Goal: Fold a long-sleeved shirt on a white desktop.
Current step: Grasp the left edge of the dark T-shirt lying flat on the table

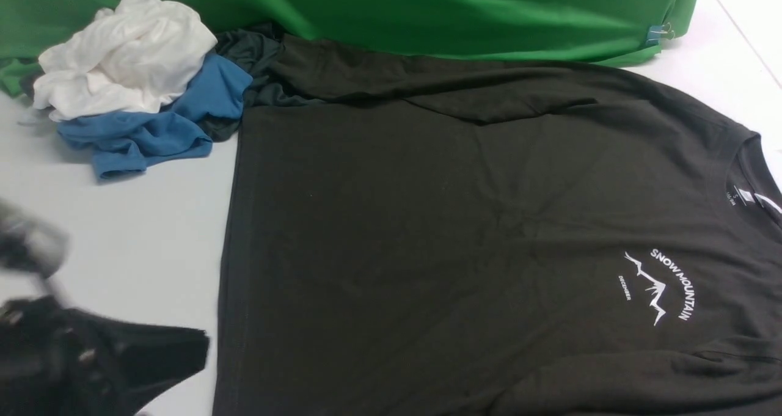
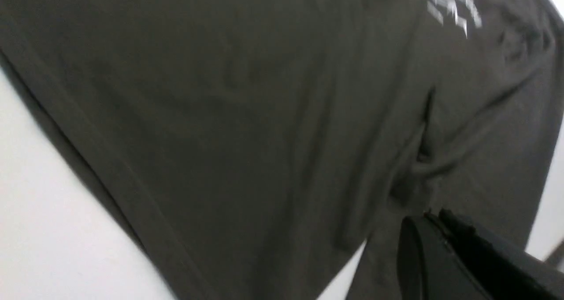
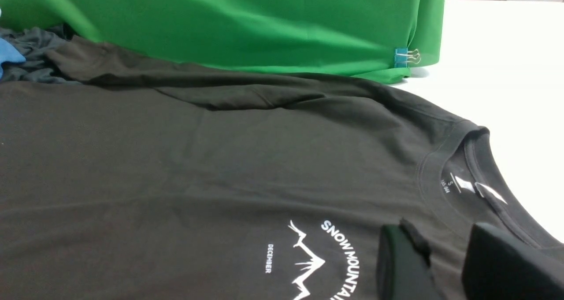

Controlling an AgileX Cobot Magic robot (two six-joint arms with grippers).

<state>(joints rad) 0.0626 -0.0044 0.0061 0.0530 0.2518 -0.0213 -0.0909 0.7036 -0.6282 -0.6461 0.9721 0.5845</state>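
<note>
The long-sleeved shirt point(image 1: 427, 233) lies spread flat on the white desktop point(image 1: 122, 233), with its crew neck point(image 1: 745, 184) at the right and its hem at the left. The far sleeve is folded along the top edge point(image 1: 427, 86). The white SNOW MOUNTAIN print point(image 1: 663, 284) faces up. My left gripper point(image 1: 183, 346) is blurred at the near left, beside the hem; in its wrist view its fingers point(image 2: 434, 229) are pressed together with nothing seen between them. My right gripper point(image 3: 438, 229) hovers part open on the near side, short of the print and collar point(image 3: 467, 176). It is out of the front view.
A pile of white point(image 1: 122, 55), blue point(image 1: 159, 123) and dark grey point(image 1: 250, 52) garments sits at the back left, touching the shirt's far corner. A green cloth backdrop point(image 1: 427, 13) runs along the back, with a blue binder clip point(image 1: 657, 34) at its right end.
</note>
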